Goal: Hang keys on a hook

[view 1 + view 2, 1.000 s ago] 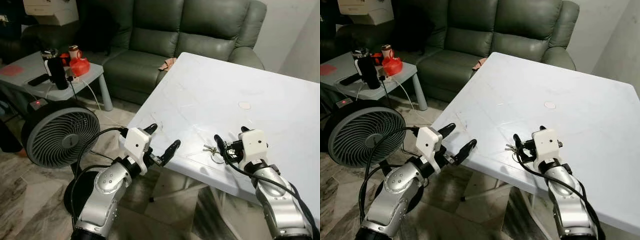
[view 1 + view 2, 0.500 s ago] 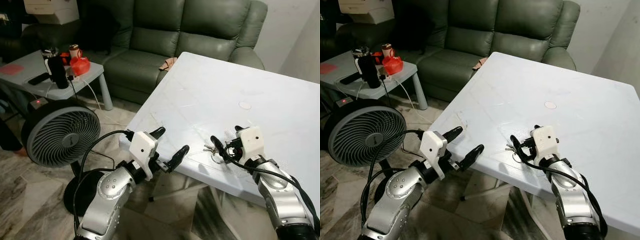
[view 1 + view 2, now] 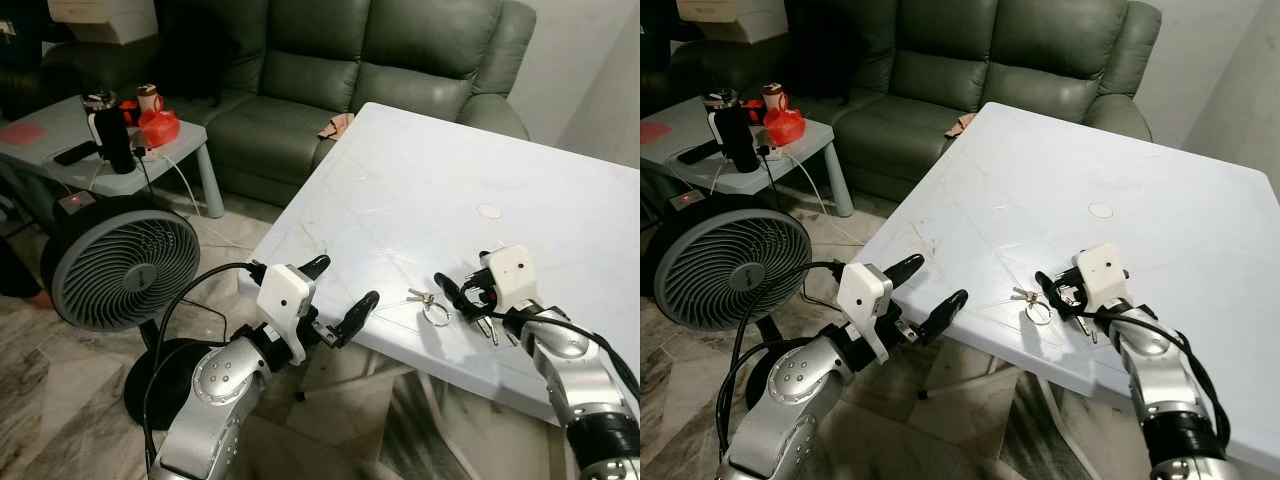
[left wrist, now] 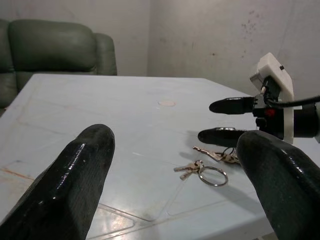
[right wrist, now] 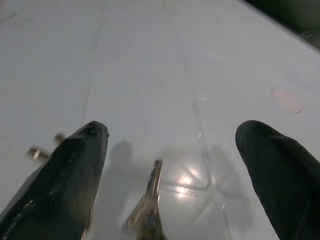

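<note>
Keys (image 3: pixel 432 303) lie flat on surface (image 3: pixel 520 200) nr its front edge. Right gripper (image 3: pixel 468 296), spread wide, is held just beside them; left gripper (image 3: pixel 336 290), also wide, off that edge. Risk: keys get nudged off edge if approached low.

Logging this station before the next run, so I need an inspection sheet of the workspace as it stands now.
Surface: white table, scuffed, with a small round mark.
Job's things: keys on a ring lie flat near the table's front edge; no hook seen.
Clutter: nothing seen on the table.
Grippers: right pincer open, low over the table just right of the ring, a key between its fingers; left pincer open, off the table's front-left corner.
Cables: black cable loops over the left arm.
Surroundings: green sofa, floor fan, side table with a bottle and red items.
</note>
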Controlling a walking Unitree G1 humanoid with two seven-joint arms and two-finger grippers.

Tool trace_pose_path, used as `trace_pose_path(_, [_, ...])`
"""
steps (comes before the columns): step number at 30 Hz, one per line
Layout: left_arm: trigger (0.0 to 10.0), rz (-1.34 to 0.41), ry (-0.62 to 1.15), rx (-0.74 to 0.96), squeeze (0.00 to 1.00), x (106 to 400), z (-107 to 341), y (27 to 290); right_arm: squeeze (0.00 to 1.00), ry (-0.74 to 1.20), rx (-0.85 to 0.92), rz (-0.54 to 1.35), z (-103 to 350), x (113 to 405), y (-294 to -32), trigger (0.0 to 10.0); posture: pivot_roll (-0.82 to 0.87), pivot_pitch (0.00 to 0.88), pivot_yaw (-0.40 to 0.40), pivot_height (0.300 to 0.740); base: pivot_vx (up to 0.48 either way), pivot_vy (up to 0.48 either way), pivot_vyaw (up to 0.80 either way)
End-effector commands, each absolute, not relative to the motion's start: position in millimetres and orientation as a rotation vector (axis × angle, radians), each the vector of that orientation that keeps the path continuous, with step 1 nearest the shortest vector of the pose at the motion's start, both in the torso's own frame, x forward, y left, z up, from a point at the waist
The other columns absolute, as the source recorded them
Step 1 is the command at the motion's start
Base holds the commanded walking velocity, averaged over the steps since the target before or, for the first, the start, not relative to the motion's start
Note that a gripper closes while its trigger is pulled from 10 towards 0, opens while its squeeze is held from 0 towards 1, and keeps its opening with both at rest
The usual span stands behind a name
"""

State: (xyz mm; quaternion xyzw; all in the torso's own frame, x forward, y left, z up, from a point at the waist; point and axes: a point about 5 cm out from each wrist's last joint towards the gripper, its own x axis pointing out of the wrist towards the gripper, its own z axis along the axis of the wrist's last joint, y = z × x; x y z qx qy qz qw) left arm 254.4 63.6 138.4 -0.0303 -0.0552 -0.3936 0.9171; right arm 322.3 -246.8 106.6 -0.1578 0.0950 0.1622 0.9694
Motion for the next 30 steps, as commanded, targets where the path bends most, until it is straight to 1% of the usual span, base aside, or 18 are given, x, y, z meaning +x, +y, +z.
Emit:
trace_pose_path(1, [10.0,-0.815,-0.123,-0.067,0.0,251,142,60,0.0,0.198,-0.31,0.354,111,324,-255,10.0,0.05,0.047,-0.074,0.74,0.0,0.0,0.0])
trace_pose_path(8, [10.0,-0.807,-0.114,-0.07,0.0,249,142,61,0.0,0.224,-0.231,0.477,114,317,-270,10.0,0.05,0.068,-0.074,0.74,0.0,0.0,0.0])
trace_pose_path(9, [10.0,-0.805,-0.113,-0.071,0.0,250,142,61,0.0,0.219,-0.227,0.484,115,317,-270,8.9,0.04,0.069,-0.073,0.74,0.0,0.0,0.0])
trace_pose_path(10, [10.0,-0.803,-0.111,-0.072,0.0,250,142,61,0.0,0.213,-0.225,0.488,116,316,-271,6.9,0.04,0.069,-0.073,0.74,0.0,0.0,0.0])
trace_pose_path(12, [10.0,-0.802,-0.111,-0.073,0.0,250,142,62,0.0,0.211,-0.22,0.497,116,316,-271,6.0,0.04,0.071,-0.072,0.74,0.0,0.0,0.0])
trace_pose_path(13, [10.0,-0.8,-0.11,-0.073,0.0,250,142,61,0.0,0.205,-0.238,0.519,115,314,-270,3.7,0.04,0.071,-0.072,0.74,0.0,0.0,0.0])
trace_pose_path(15, [10.0,-0.8,-0.109,-0.074,0.0,250,142,61,0.0,0.204,-0.264,0.51,113,313,-270,3.1,0.04,0.074,-0.069,0.74,0.0,0.0,0.0])
trace_pose_path(16, [10.0,-0.799,-0.108,-0.075,0.0,250,142,61,0.0,0.21,-0.263,0.511,112,313,-270,1.5,0.04,0.074,-0.069,0.74,0.0,0.0,0.0])
trace_pose_path(17, [10.0,-0.799,-0.107,-0.075,0.0,250,142,61,0.0,0.214,-0.26,0.513,111,312,-270,1.5,0.04,0.074,-0.069,0.74,0.0,0.0,0.0])
trace_pose_path(18, [10.0,-0.799,-0.106,-0.075,0.0,250,143,61,0.0,0.216,-0.255,0.52,109,311,-269,0.0,0.04,0.08,-0.066,0.74,0.0,0.0,0.0])
trace_pose_path(21, [10.0,-0.798,-0.105,-0.076,0.0,250,143,61,0.0,0.226,-0.254,0.525,106,310,-267,0.1,0.04,0.085,-0.065,0.74,0.0,0.0,0.0])
trace_pose_path(22, [10.0,-0.798,-0.104,-0.077,0.0,250,144,61,0.0,0.237,-0.257,0.511,104,310,-267,2.4,0.04,0.085,-0.065,0.74,0.0,0.0,0.0])
trace_pose_path(24, [10.0,-0.797,-0.103,-0.079,0.0,250,144,61,0.0,0.247,-0.263,0.501,100,310,-267,2.7,0.04,0.089,-0.065,0.74,0.0,0.0,0.0])
trace_pose_path(25, [10.0,-0.796,-0.102,-0.08,0.0,250,144,62,0.0,0.265,-0.277,0.491,96,309,-267,4.5,0.04,0.095,-0.065,0.74,0.0,0.0,0.0])
trace_pose_path(26, [10.0,-0.795,-0.102,-0.081,0.0,249,144,62,0.0,0.271,-0.283,0.484,95,309,-267,4.5,0.04,0.095,-0.065,0.74,0.0,0.0,0.0])
trace_pose_path(27, [10.0,-0.794,-0.101,-0.081,0.0,249,144,62,0.0,0.283,-0.288,0.473,92,308,-268,6.7,0.04,0.097,-0.066,0.74,0.0,0.0,0.0])
trace_pose_path(28, [10.0,-0.793,-0.099,-0.082,0.0,249,143,62,0.0,0.295,-0.286,0.467,90,308,-269,10.0,0.04,0.097,-0.066,0.74,0.0,0.0,0.0])
trace_pose_path(30, [10.0,-0.791,-0.096,-0.082,0.0,248,143,62,0.0,0.306,-0.284,0.459,87,306,-271,9.6,0.04,0.101,-0.067,0.74,0.0,0.0,0.0])
